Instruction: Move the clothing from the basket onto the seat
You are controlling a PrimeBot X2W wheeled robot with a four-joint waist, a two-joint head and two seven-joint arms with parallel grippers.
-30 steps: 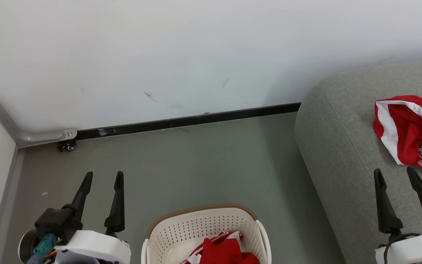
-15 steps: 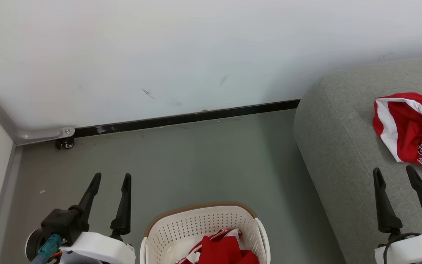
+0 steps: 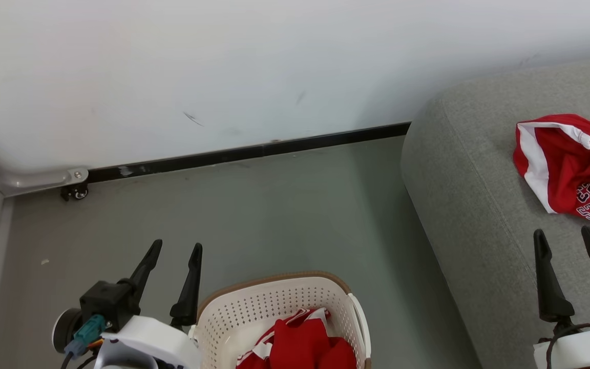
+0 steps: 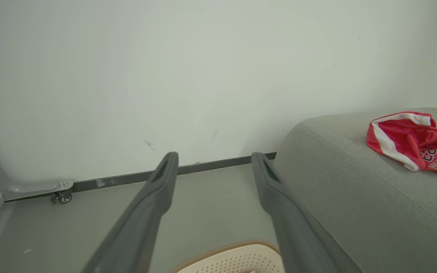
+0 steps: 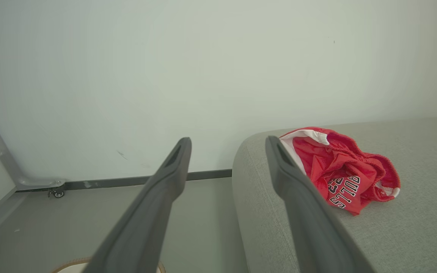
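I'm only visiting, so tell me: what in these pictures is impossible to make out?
Clothing in the basket: head view, cut off by the bottom edge; how many pieces cannot be told.
Basket: head view, its near part lies beyond the bottom edge.
Garment on the seat: head view, cut by the right edge; right wrist view, its left edge sits behind a finger of the right gripper.
Seat: head view, runs past the right edge.
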